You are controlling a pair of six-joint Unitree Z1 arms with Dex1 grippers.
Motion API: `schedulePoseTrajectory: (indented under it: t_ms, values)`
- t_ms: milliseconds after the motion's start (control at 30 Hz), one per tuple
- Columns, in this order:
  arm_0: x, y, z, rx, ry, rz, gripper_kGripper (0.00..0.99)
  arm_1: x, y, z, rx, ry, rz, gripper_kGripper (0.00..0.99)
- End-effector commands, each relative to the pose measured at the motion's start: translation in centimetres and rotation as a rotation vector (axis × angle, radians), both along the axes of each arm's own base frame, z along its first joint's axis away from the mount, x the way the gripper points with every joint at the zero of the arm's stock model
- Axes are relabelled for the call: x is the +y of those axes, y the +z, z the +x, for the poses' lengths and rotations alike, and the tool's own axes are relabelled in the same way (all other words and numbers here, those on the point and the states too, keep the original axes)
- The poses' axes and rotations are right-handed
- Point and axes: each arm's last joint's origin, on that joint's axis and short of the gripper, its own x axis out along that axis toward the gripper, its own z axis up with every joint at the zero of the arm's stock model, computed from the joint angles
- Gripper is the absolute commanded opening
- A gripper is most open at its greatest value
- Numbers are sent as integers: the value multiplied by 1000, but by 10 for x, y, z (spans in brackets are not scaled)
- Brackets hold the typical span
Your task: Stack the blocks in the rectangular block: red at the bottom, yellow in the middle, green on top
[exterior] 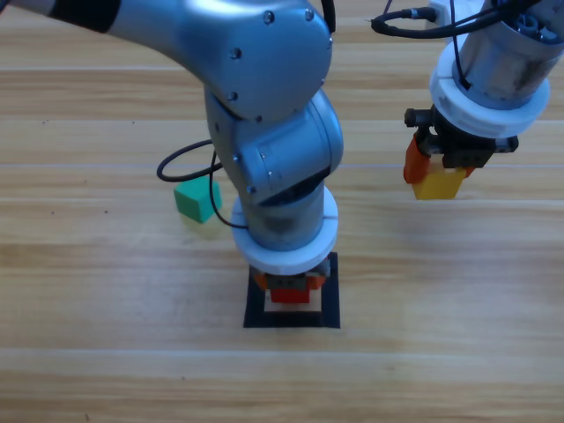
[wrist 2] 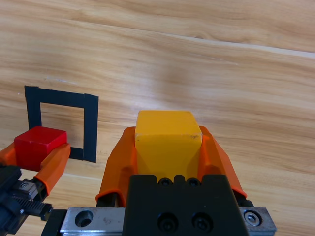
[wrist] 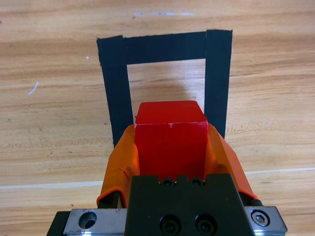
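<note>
Left gripper (wrist: 171,147) pinches the red cube (wrist: 170,140) over the black tape square (wrist: 165,48). Right gripper (wrist 2: 167,147) pinches the yellow cube (wrist 2: 167,137), well apart. Green cube (exterior: 196,199) sits on the bench (exterior: 106,291).

No text, label, brand, number or sign can be read anywhere in the views. The black tape outline (wrist: 165,48) on the wooden table (exterior: 458,291) is plain, and nothing is printed on the cubes or the arms near it.
</note>
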Motion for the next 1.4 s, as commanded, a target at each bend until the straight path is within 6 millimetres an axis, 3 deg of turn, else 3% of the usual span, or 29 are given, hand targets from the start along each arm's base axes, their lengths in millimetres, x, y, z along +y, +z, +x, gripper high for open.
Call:
schedulePoseTrajectory:
  t_ms: [33, 900, 1400]
  values:
    - [-7, -25, -3, 52, -4, 42, 28, -3, -12, 0, 42, 12, -32, 0]
    - [-17, -39, 3, 59, -7, 51, 28, -2, -14, 5, 45, 10, -27, 0]
    - [-5, -41, 7, 66, 1, 81, 28, -1, -16, 5, 48, 16, -32, 0]
